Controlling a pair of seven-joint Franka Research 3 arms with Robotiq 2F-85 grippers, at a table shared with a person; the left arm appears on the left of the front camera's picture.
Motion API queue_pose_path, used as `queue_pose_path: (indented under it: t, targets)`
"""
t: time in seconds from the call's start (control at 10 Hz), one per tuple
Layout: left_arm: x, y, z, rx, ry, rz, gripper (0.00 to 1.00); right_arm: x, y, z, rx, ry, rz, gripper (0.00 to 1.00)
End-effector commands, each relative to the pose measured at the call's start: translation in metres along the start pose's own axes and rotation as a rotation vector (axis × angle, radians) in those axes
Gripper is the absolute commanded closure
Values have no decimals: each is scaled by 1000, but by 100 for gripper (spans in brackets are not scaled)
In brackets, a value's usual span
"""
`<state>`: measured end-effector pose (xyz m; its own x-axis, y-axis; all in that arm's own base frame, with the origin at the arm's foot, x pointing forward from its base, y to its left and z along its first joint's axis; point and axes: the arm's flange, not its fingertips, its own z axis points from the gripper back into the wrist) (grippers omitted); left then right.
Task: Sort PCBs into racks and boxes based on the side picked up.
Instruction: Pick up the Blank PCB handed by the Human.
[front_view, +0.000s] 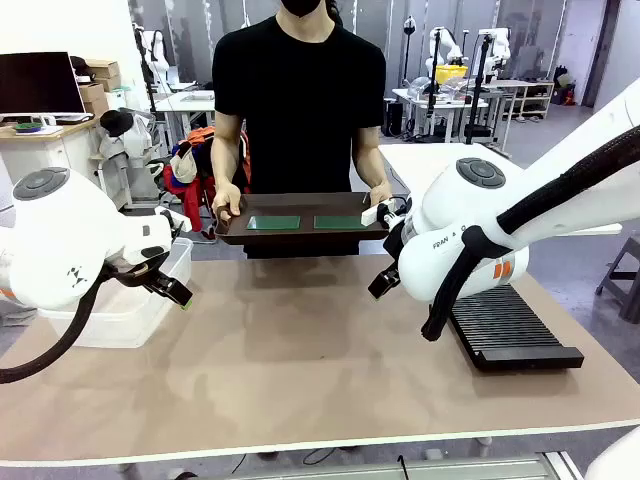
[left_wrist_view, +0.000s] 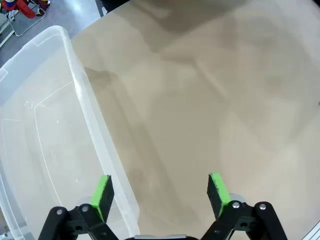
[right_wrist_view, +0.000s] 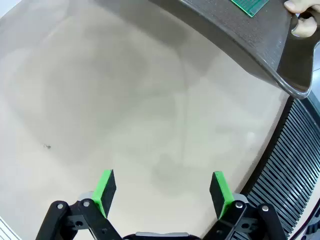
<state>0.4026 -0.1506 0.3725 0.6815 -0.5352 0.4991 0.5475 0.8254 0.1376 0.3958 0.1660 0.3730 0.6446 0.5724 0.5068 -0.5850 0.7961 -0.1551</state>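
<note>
Two thin, flat green rectangular circuit boards (front_view: 274, 222) lie side by side, slightly apart, in a shallow dark brown tray (front_view: 300, 237), which a person in a black T-shirt (front_view: 300, 100) grips by its two ends with both hands (front_view: 228, 200) at the far edge of the pale beige table (front_view: 300, 360). Whether the tray rests on the table or is held just above it cannot be told. The left claw (left_wrist_view: 160, 187), black with green pads, stands wide apart with nothing between its fingers, hanging over the table just beside the rim of a clear, translucent rectangular plastic tub (left_wrist_view: 80, 95) on the robot's left side. The tub looks bare inside from the left wrist camera. The right claw (right_wrist_view: 162, 187) is likewise spread wide and holds nothing, poised over bare table near the middle, with the tray's near corner above and ahead of it and a corner of one green board visible on top. A long, low black rack (front_view: 510, 325) with many narrow parallel slots sits on the table on the robot's right, close beside the right claw and well apart from the tub.
</note>
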Motion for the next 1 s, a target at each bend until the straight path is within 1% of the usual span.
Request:
queue_pose_path:
  t: [0.0,0.9]
  targets:
    - [0,0,0,0,0,0,0,0,0,0,0,0,0,0]
    - [0,0,0,0,0,0,0,0,0,0,0,0,0,0]
